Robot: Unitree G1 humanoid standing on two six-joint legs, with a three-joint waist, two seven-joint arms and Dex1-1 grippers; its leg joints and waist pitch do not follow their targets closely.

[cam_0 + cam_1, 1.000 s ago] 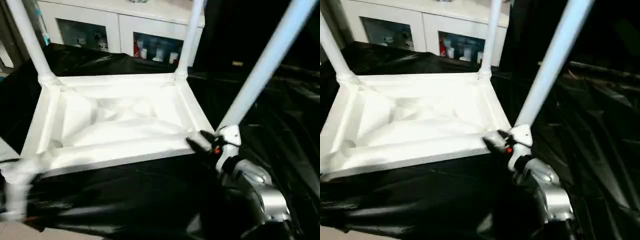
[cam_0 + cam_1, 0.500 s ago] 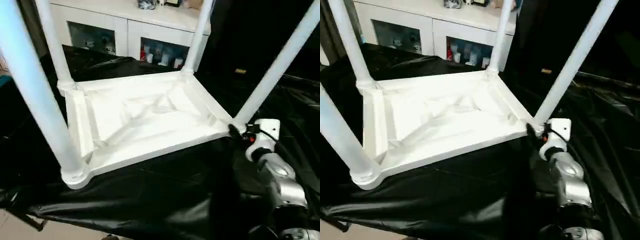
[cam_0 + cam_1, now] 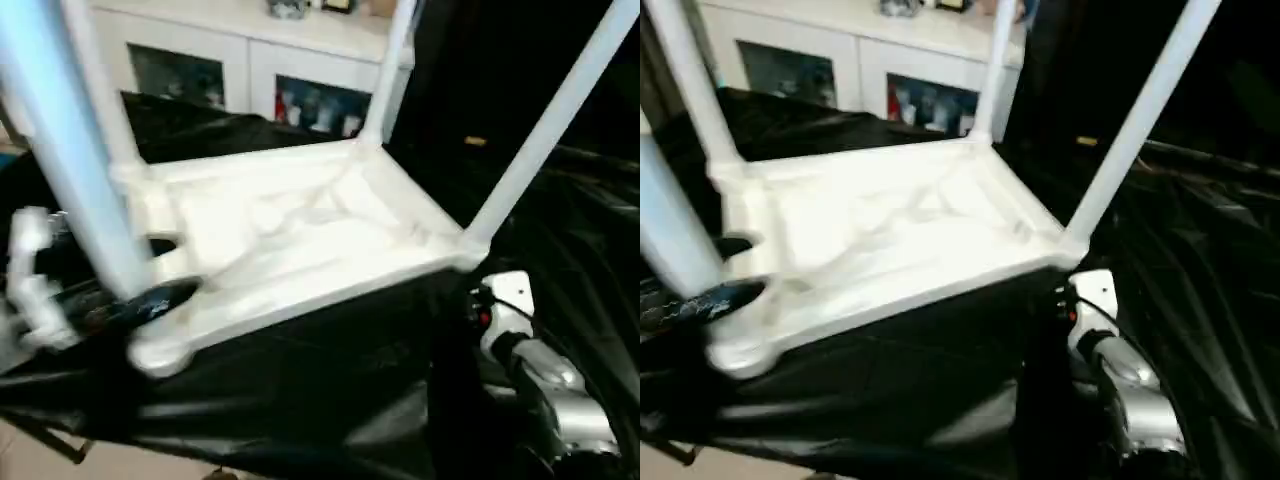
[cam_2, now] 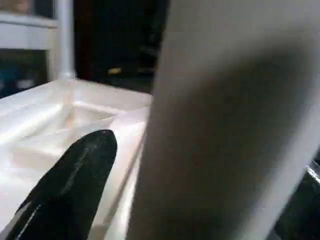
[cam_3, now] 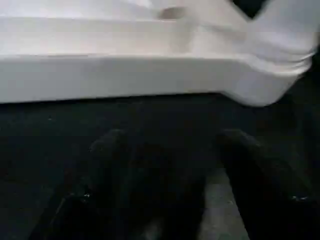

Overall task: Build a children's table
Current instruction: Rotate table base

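Note:
The white children's table (image 3: 300,240) lies upside down on the black cloth, with all four legs standing up from its corner sockets. My left gripper (image 3: 185,265) reaches in from the left at the base of the near-left leg (image 3: 80,170). It is open, with one black finger (image 4: 75,190) on each side of that leg and a thin gap showing. My right gripper (image 5: 172,140) hangs open and empty just below the near-right corner (image 3: 468,250), over the cloth.
The black-draped table (image 3: 300,400) carries the work, and its near edge drops to the pale floor (image 3: 60,462) at bottom left. A white cabinet with glass doors (image 3: 250,60) stands behind. The near-right leg (image 3: 540,130) slants up over my right forearm (image 3: 560,400).
My left gripper has come into view and moved around the near-left leg. My right gripper has drawn back and down from the near-right corner. The camera has also shifted.

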